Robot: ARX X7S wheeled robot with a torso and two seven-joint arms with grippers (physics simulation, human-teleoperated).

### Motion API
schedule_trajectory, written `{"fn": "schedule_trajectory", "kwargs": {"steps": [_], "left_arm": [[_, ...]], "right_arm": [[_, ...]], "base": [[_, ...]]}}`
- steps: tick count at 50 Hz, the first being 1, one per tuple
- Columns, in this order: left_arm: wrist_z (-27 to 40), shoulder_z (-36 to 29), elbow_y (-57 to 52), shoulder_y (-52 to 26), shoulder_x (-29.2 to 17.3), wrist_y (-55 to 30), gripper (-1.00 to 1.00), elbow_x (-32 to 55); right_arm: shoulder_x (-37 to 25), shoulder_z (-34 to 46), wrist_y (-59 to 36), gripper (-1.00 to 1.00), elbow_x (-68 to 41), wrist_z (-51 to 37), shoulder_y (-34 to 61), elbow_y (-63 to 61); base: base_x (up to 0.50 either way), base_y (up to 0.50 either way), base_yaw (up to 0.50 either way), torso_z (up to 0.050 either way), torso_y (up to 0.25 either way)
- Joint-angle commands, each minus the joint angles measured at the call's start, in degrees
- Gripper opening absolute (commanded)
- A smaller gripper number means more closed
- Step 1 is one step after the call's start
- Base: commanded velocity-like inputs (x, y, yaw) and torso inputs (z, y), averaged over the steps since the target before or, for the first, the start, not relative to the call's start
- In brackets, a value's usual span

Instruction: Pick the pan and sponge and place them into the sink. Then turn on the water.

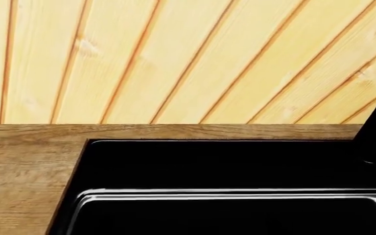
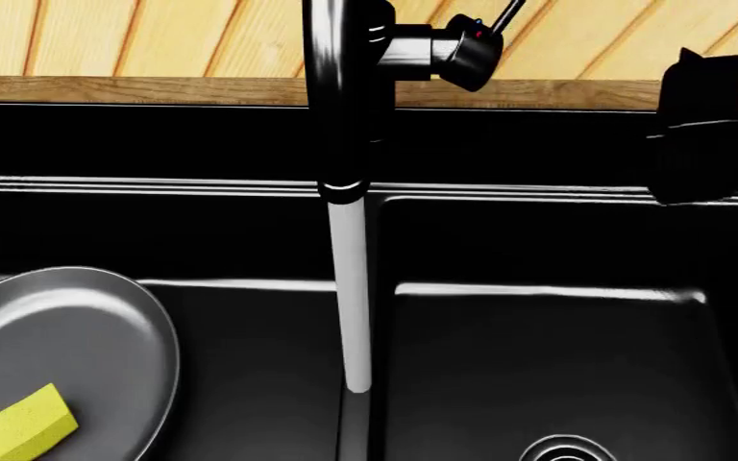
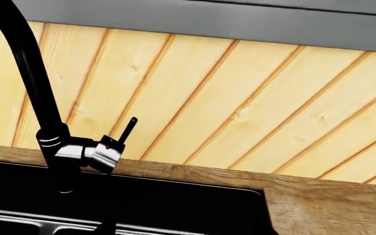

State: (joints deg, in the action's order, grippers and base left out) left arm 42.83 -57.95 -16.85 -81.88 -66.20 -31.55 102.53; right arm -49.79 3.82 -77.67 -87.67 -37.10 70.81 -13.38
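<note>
Water [image 2: 349, 298] is streaming white from the black faucet [image 2: 341, 86] into the glossy black sink [image 2: 536, 288], landing beside the divider. The grey pan [image 2: 81, 336] is lying in the left basin, the yellow sponge [image 2: 26, 423] resting inside it. A wooden counter [image 1: 25, 166] is framing the sink under pale plank walling [image 3: 240, 98]. The right gripper [image 2: 699, 134] is hovering at the sink's rear rim, its opening unclear; the left is staying unseen.
</note>
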Motion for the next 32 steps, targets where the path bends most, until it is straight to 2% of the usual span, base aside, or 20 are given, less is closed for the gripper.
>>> {"fn": "schedule_trajectory", "kwargs": {"steps": [1, 5, 7, 9, 15, 18, 21, 28, 30, 32], "left_arm": [[-1.66, 1.39, 0.54, -5.49, -3.09, -7.03, 1.0, 2.33], [-3.46, 1.65, 1.43, -5.77, -4.97, -8.31, 1.0, 3.52], [-2.73, 1.78, 0.9, -5.94, -5.17, -8.49, 1.0, 4.3], [-2.16, 2.04, 0.6, -6.31, -5.38, -8.65, 1.0, 4.84], [-4.85, 2.71, -1.65, -6.04, -9.61, -9.29, 1.0, 5.41], [-4.07, 2.47, -1.9, -6.5, -9.89, -10.8, 1.0, 3.12], [-4.26, 3.62, -0.59, -8.78, -10.16, -12.88, 1.0, 4.95], [-5.75, 4.86, -0.63, -10.46, -13.99, -15.73, 1.0, 7.06], [-5.46, 4.82, -1.19, -10.25, -14.51, -15.68, 1.0, 7.45], [-4.97, 4.64, -1.7, -9.7, -14.94, -15.02, 1.0, 7.78]], "right_arm": [[-6.85, -5.31, -2.36, 1.0, -10.86, -7.01, -1.63, -3.11], [-8.4, -5.38, -1.99, 1.0, -13.94, -10.01, -0.86, -3.39], [-12.23, -5.48, -1.61, 1.0, -20.74, -13.53, 0.15, -3.52], [-12.82, -4.27, -1.73, 1.0, -22.13, -14.59, 1.36, -3.32], [-14.47, -2.78, -0.3, 1.0, -25.62, -17.96, 1.84, -3.17], [-15.19, -2.54, -0.67, 1.0, -25.3, -18.3, 0.85, -3.68], [-15.65, -2.99, 0.05, 1.0, -25.88, -18.88, -0.25, -4.29], [-17.29, -3.26, 1.44, 1.0, -27.59, -20.77, -1.94, -4.58], [-26.37, -16.66, -1.0, 1.0, -37.97, -20.66, -10.69, -5.08], [-27.93, -22.21, -2.84, 1.0, -42.05, -22.76, -14.37, -4.76]], "base": [[0.0, 0.0, 0.0, 0.0, 0.0], [0.0, 0.0, 0.0, 0.0, 0.0], [0.0, 0.0, 0.0, 0.0, 0.0], [0.0, 0.0, 0.0, 0.0, 0.0], [0.0, 0.0, 0.0, 0.0, 0.0], [0.0, 0.0, 0.0, 0.0, 0.0], [0.0, 0.0, 0.0, 0.0, 0.0], [0.0, 0.0, 0.0, 0.0, 0.0], [0.0, 0.0, 0.0, 0.0, 0.0], [0.0, 0.0, 0.0, 0.0, 0.0]]}}
